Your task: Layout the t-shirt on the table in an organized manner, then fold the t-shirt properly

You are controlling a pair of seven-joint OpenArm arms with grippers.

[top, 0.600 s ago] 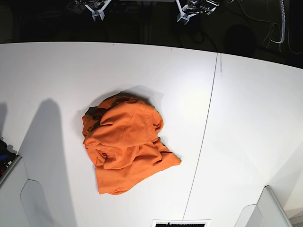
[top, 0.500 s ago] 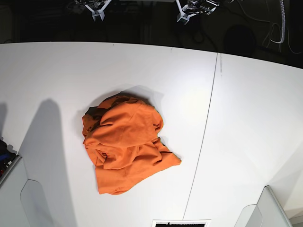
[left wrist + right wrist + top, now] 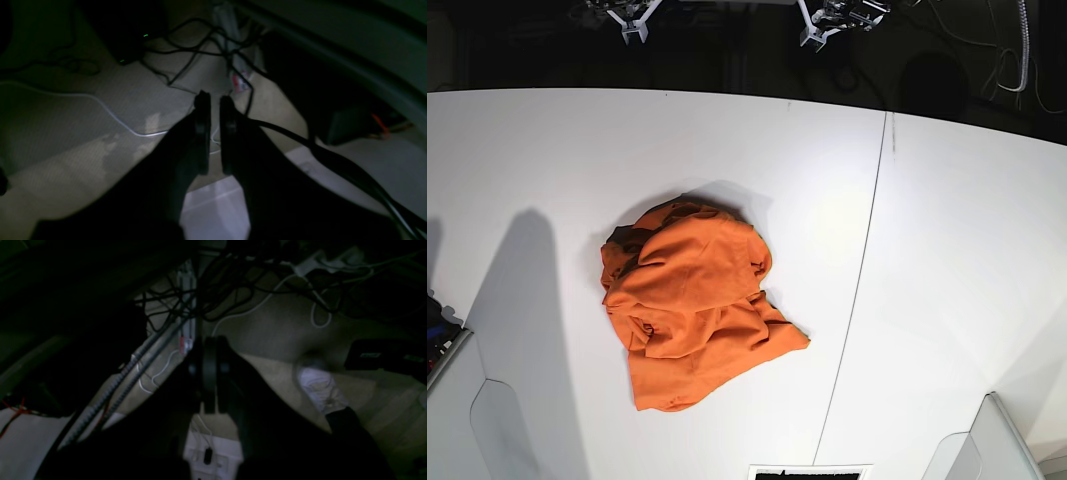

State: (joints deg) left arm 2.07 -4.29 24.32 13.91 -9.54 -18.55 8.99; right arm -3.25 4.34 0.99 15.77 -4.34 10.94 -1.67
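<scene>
While the orange t-shirt [image 3: 691, 312] sits crumpled left of the surface's [image 3: 947, 250] seam, near its middle, the left hand [image 3: 214, 100] is barely parted, gripping nothing, the right hand [image 3: 210, 341] clenched empty.

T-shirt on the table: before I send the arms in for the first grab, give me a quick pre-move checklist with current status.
1. T-shirt within the table: ok, it lies in a crumpled heap left of the seam, away from every edge.
2. T-shirt laid out flat: not ok, bunched and folded over itself.
3. Collar or sleeves findable: cannot tell, the heap hides them.
4. Left tool free: ok, jaws nearly together with a thin gap, nothing between them, pointing at floor cables.
5. Right tool free: ok, jaws shut, empty.
6. Tools ready to grab: not ok, neither is spread enough to take cloth, and neither wrist view shows the t-shirt.
</scene>
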